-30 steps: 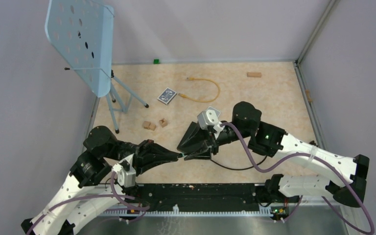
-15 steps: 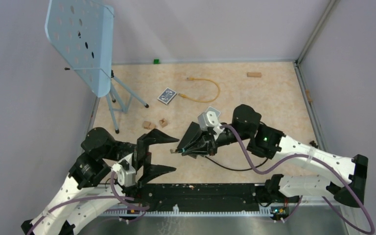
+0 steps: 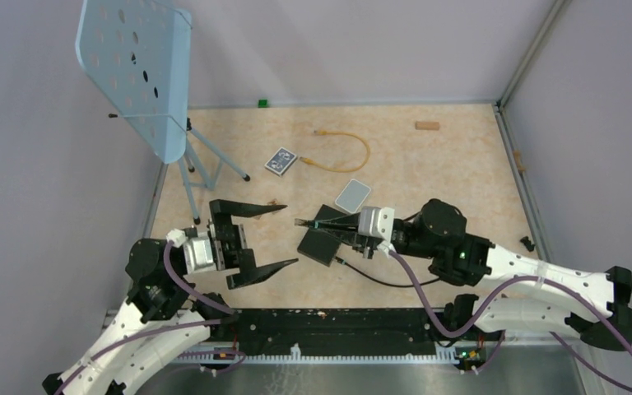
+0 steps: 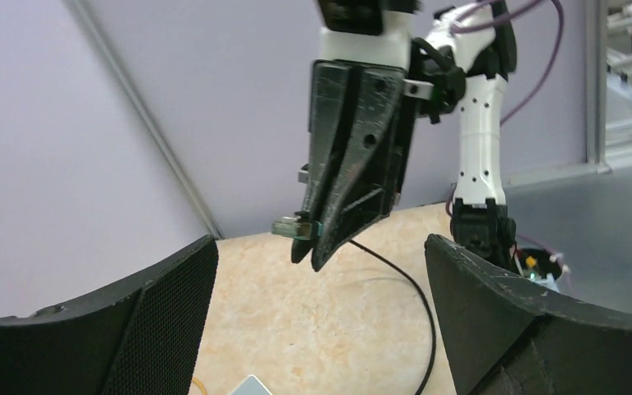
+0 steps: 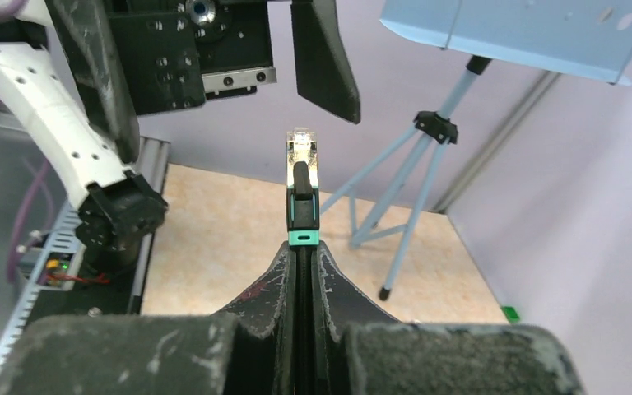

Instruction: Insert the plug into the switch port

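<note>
Bench [image 3: 444,164] surface is shared by black box [image 3: 322,248], pale card [image 3: 352,196] and playing card [image 3: 281,160]. Plug [image 5: 303,177] is pinched in right gripper [image 5: 303,247] jaws; left gripper [image 3: 291,234] jaws are spread.

Blue perforated stand [image 3: 136,66], playing card [image 3: 281,160], yellow cable [image 3: 337,132], wooden block [image 3: 427,126].

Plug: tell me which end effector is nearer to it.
Right. The right end effector is shut on the plug; the left end effector stands open, apart, facing its tip.
</note>
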`<state>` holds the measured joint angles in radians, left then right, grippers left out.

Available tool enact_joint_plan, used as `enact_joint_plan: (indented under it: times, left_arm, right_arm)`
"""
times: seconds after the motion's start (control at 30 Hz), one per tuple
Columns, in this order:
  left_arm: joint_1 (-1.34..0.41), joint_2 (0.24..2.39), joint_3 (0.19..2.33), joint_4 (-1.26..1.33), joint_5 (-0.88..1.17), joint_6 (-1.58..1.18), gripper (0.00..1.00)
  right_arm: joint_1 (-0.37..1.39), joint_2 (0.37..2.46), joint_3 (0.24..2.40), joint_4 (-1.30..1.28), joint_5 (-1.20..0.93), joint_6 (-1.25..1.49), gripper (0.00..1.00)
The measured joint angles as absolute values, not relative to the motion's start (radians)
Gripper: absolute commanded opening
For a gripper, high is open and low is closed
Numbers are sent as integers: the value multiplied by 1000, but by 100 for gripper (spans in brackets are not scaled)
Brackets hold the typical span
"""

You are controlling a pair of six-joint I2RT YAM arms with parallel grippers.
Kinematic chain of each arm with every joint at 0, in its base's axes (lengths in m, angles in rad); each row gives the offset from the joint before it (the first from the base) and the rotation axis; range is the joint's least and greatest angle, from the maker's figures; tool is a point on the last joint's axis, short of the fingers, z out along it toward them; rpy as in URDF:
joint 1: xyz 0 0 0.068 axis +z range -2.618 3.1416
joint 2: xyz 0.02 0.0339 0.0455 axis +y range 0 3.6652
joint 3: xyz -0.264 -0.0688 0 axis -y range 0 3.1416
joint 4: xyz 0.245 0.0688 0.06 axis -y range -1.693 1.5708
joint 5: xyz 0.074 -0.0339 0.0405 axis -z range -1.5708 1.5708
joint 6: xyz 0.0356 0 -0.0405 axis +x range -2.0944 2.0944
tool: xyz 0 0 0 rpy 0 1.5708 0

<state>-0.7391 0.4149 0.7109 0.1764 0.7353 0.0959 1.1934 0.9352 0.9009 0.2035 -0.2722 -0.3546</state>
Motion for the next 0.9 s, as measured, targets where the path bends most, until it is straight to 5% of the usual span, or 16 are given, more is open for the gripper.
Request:
enact_joint_plan:
  times: [0.33, 0.9]
  left_arm:
    - [-739, 445, 742, 157, 633, -25, 97]
    - [-739, 542, 771, 118, 736, 8, 21]
  right_arm:
    - [1250, 939, 889, 245, -151, -451, 0]
    - [1269, 972, 890, 217, -159, -479, 0]
